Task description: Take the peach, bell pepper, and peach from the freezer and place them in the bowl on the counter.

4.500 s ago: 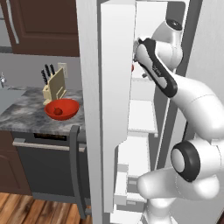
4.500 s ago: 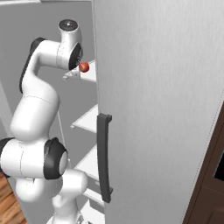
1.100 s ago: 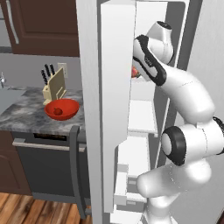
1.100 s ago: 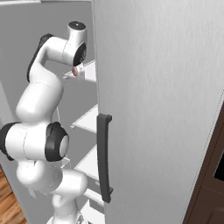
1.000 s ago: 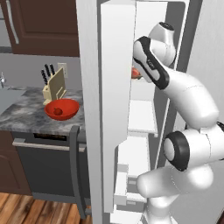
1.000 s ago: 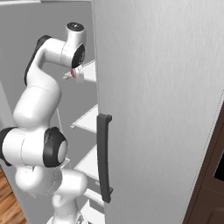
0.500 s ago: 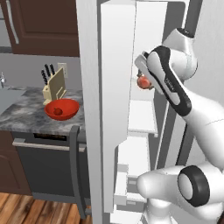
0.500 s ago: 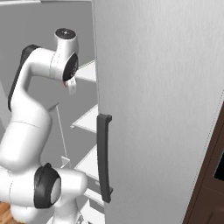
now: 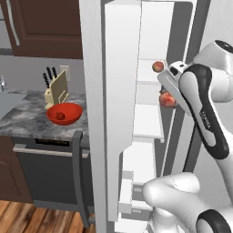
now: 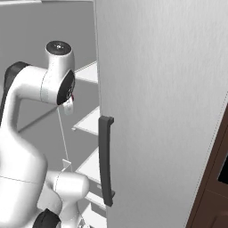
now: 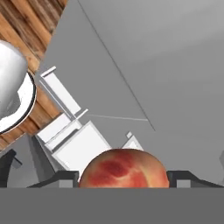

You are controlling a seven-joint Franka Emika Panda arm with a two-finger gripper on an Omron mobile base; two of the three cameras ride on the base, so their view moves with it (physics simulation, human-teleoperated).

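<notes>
The freezer (image 9: pixel 148 120) stands open, its door (image 9: pixel 113 91) swung out to the left. My gripper (image 9: pixel 169 98) hangs in front of the white shelves, shut on a pinkish-orange peach (image 9: pixel 166 99). In the hand view that peach (image 11: pixel 124 168) sits between the two dark fingertips (image 11: pixel 65 177), and my gripper (image 11: pixel 124 176) points down at the freezer's lower drawers. A second small reddish fruit (image 9: pixel 158 66) rests on a higher shelf, just up and left of the hand. The red bowl (image 9: pixel 68 109) sits on the marbled counter (image 9: pixel 27 120) at the left and holds a dark red bell pepper (image 9: pixel 59 116).
A knife block (image 9: pixel 55 86) stands behind the bowl, with a black dishwasher front (image 9: pixel 45 168) under the counter. The open freezer door lies between the hand and the counter. The wide grey fridge door with its dark handle (image 10: pixel 105 160) closes off the right side.
The arm has drawn back out of the upper shelf and come down, carrying the peach towards the robot. The other fruit has stayed on its shelf.
</notes>
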